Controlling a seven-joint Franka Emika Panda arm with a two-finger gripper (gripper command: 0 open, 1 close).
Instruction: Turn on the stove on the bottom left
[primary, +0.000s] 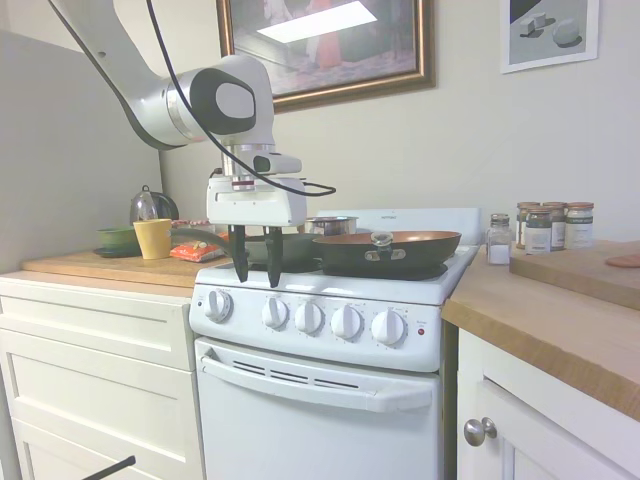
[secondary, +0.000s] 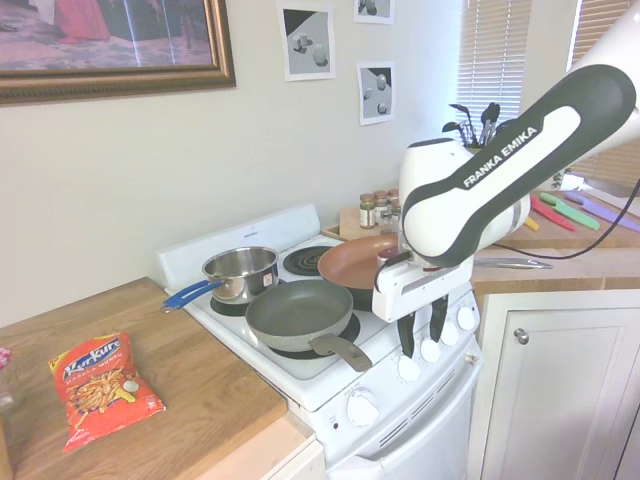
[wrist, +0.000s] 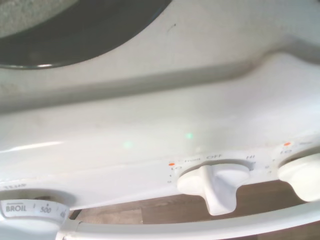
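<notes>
Standing directly below the gripper (primary: 256, 268), the stove (primary: 330, 400) fills the gap between the white cabinets (primary: 95, 380) and the wooden bench (secondary: 130, 400); its front panel, with a row of five round white knobs, lies just beneath the fingertips. The gripper points straight down with its two dark fingers spread apart and nothing between them; it hangs over the stove's front edge, above the gap between the leftmost knob (primary: 218, 305) and the second knob (primary: 275, 313), touching neither. Just behind the gripper sits a grey frying pan (secondary: 298, 313) on the front burner; beside that, a copper-coloured pan (primary: 385, 245); further back, a steel pot (secondary: 240, 272) with a blue handle. Well off to one side on the bench lie a red snack bag (secondary: 100, 388) and a yellow cup (primary: 153, 238). Near the far end of the knob row glows a small red light (primary: 421, 331). In the wrist view a knob (wrist: 215, 185) sits under an OFF mark.
</notes>
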